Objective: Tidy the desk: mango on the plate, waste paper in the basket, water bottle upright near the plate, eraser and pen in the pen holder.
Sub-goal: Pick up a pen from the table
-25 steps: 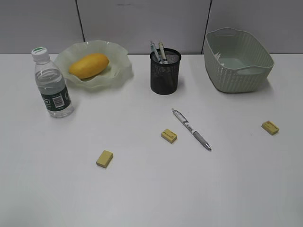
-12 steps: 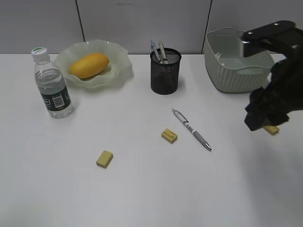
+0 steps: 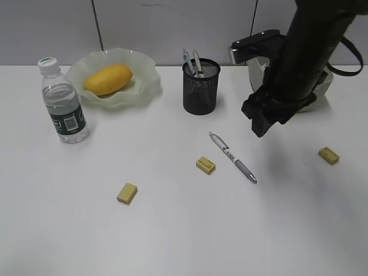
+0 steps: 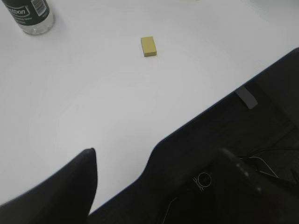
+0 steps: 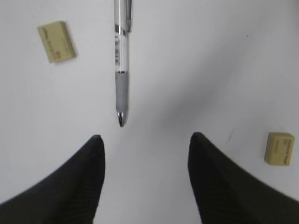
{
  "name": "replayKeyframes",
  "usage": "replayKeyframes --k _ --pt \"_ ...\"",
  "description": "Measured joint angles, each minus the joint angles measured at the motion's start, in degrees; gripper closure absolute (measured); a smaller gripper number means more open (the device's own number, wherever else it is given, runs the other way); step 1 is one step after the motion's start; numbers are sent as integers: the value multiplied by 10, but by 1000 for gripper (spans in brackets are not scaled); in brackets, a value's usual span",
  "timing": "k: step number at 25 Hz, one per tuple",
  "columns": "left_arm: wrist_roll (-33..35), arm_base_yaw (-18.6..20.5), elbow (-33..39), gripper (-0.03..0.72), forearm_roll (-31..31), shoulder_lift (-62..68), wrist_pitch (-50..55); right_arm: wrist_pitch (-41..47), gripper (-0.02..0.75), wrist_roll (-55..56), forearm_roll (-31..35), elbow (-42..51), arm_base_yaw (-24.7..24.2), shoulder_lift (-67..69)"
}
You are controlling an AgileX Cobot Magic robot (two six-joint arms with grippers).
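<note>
Right arm lines up on the loose pen.
The right gripper (image 5: 145, 177) hangs with jaws spread, empty, above the pen (image 5: 122, 60), ready to straddle it; the left gripper (image 4: 154, 186) waits with fingers apart, holding nothing.

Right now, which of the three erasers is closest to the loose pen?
The middle eraser, just left of the pen. The left eraser and the right eraser lie much farther away.
</note>
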Motion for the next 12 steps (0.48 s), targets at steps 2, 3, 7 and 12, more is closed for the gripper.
replayKeyframes --k 2,3,7,12 --pt "0 0 0 101 0 0 0 8 286 6 0 -36 0 35" --pt "0 0 0 101 0 0 0 12 293 9 0 -55 0 50" --pt "0 0 0 101 0 0 0 18 321 15 9 -114 0 112" --pt "0 0 0 101 0 0 0 20 331 16 48 -162 0 175"
